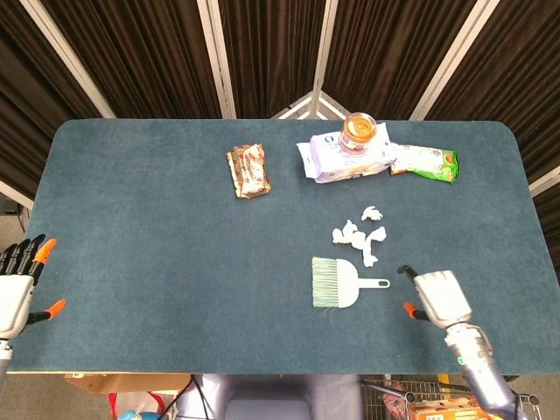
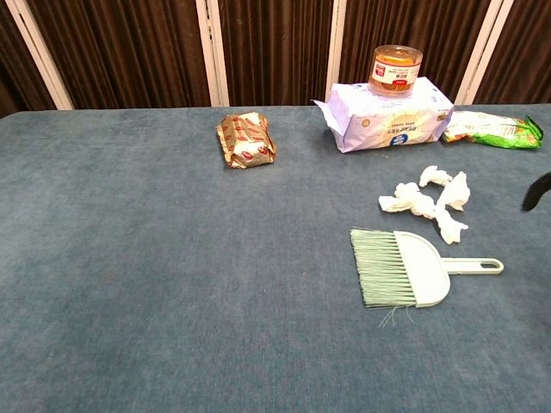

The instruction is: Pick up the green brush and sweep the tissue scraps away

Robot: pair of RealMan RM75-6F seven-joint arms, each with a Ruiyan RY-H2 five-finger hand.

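On the blue desk [image 1: 157,227], the green brush [image 1: 337,282] serves as the landmark; it lies flat, bristles pointing away from its thin handle, which points toward the right robot hand [image 1: 437,297]; that robot hand hovers just beyond the handle's tip, apart from it, holding nothing, with its fingers partly curled under so that I cannot tell how far it is clenched; in the chest view only a dark fingertip [image 2: 537,191] shows at the frame's edge, level with the scraps. The tissue scraps [image 1: 360,234] lie in a loose white cluster just behind the brush, on the far side of its handle, near but not touching it. Further behind the brush, at the far edge of the desk, a pale wipes pack [image 1: 343,162] carries an orange-lidded jar [image 1: 359,130] on top; a green snack bag [image 1: 426,163] touches the pack on the side away from the wrapped brown snack [image 1: 248,171], which lies alone, well apart from the brush. Far off from the brush, at the desk's near corner, the left robot hand [image 1: 17,284] hovers released, fingers spread, orange tips showing.
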